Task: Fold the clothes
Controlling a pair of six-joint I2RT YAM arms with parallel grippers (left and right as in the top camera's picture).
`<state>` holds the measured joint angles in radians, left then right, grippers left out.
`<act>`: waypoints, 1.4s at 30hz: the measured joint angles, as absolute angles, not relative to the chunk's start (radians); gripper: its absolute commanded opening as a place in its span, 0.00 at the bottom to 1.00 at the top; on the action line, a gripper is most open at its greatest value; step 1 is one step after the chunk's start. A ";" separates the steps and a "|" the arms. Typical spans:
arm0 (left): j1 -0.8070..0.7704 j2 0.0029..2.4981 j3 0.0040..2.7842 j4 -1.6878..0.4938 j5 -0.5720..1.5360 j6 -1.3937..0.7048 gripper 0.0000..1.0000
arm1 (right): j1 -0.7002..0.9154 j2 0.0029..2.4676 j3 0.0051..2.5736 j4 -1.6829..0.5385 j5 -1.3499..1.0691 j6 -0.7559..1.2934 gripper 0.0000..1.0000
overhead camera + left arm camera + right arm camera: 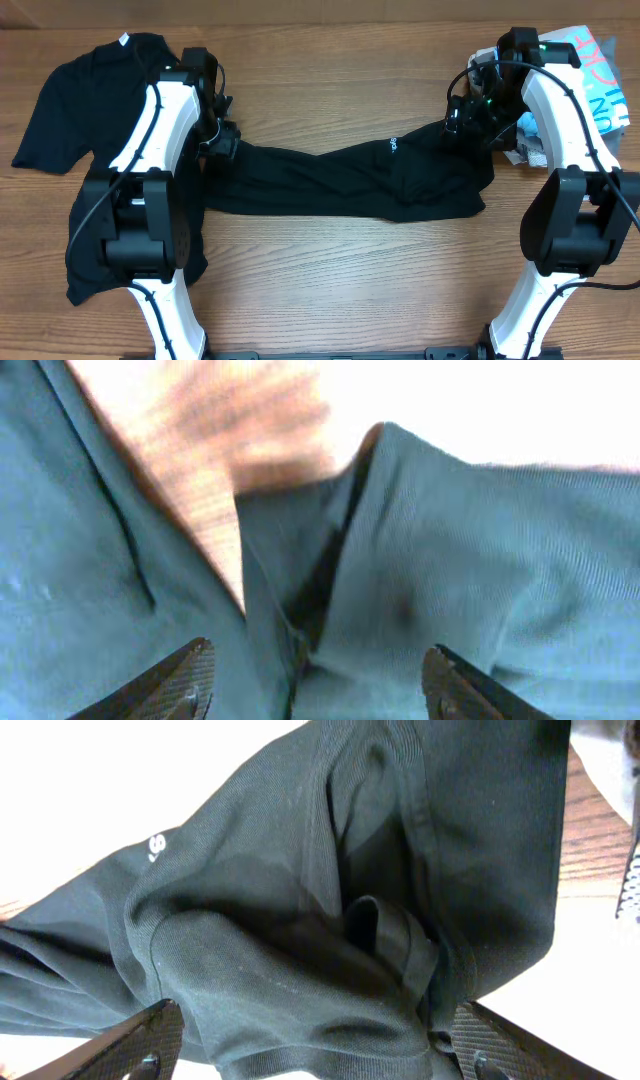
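A black shirt with a small white chest logo (330, 175) lies bunched in a long band across the middle of the table. My left gripper (222, 148) is at its left end, my right gripper (462, 125) at its right end. In the left wrist view the jaws (315, 680) are wide apart over folded fabric (450, 560). In the right wrist view the jaws (315, 1045) are wide apart round a hem of the logo shirt (300, 870). A second, plain black shirt with a white neck tag (90, 110) lies flat at the far left, partly under my left arm.
A teal and white printed bag or cloth (590, 60) lies at the back right, behind my right arm. The wooden table (330, 280) shows in front of the shirt band. The arm bases stand at the front left and front right.
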<state>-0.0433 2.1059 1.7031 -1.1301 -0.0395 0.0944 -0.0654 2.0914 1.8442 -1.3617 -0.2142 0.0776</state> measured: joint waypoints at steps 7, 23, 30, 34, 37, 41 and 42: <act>-0.043 2.107 1.579 -0.919 -0.029 0.132 0.70 | -0.066 2.091 1.844 -1.410 -0.214 0.078 0.90; 0.080 2.106 1.491 -0.916 0.038 0.070 0.63 | -0.066 2.091 1.844 -1.440 -0.201 0.078 0.93; 0.093 2.061 1.401 -0.793 0.065 0.065 0.48 | -0.066 2.091 1.844 -1.440 -0.202 0.078 0.94; 0.089 2.057 1.394 -0.783 0.083 0.054 0.41 | -0.066 2.091 1.844 -1.435 -0.201 0.078 0.94; 0.076 2.057 1.394 -0.783 0.091 0.047 0.36 | -0.066 2.091 1.844 -1.431 -0.202 0.078 0.94; 0.039 2.057 1.394 -0.779 0.106 0.035 0.33 | -0.066 2.091 1.844 -1.431 -0.201 0.078 0.94; 0.029 2.057 1.394 -0.777 0.109 0.035 0.30 | -0.066 2.091 1.844 -1.432 -0.201 0.078 0.94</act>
<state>0.0288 2.0571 1.3937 -0.7769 0.1089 0.0349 -0.0658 2.0914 1.8442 -1.4322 -0.2012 0.0780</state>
